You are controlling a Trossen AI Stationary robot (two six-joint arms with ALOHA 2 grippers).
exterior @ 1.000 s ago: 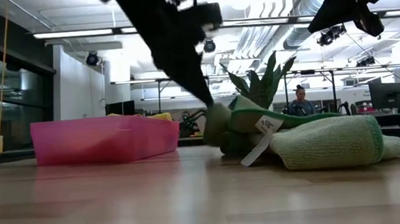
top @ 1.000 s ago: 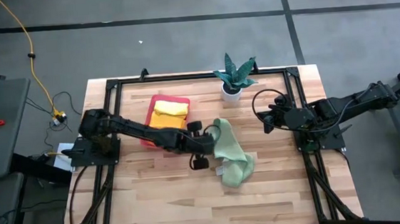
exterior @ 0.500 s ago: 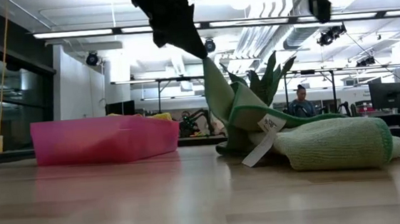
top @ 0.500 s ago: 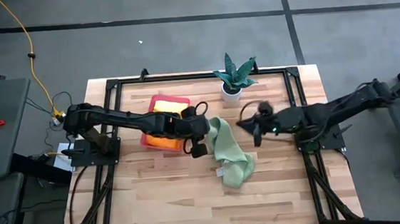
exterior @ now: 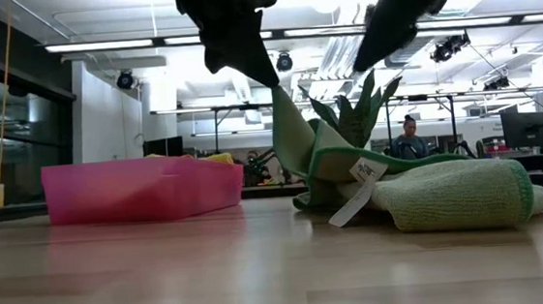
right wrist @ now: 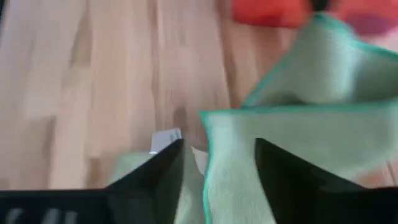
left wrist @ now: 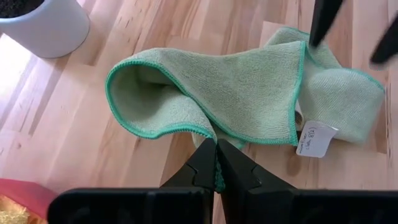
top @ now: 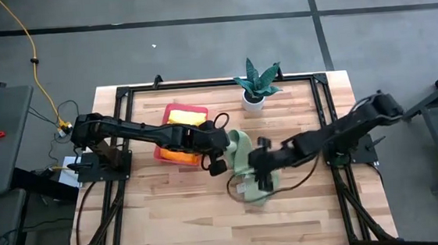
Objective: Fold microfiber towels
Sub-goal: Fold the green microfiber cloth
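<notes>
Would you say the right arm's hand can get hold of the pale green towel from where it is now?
Probably yes. The right hand hovers open directly over the pale green towel, with a raised edge between its fingers in the wrist view. The left hand pinches another edge off to one side, not blocking it.

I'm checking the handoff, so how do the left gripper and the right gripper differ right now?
The left gripper is shut on the pale green towel, lifting its edge; the right gripper is open and holds nothing. The left is at the towel's tray-side edge, the right over its crumpled part. Both are dark, two-fingered.
</notes>
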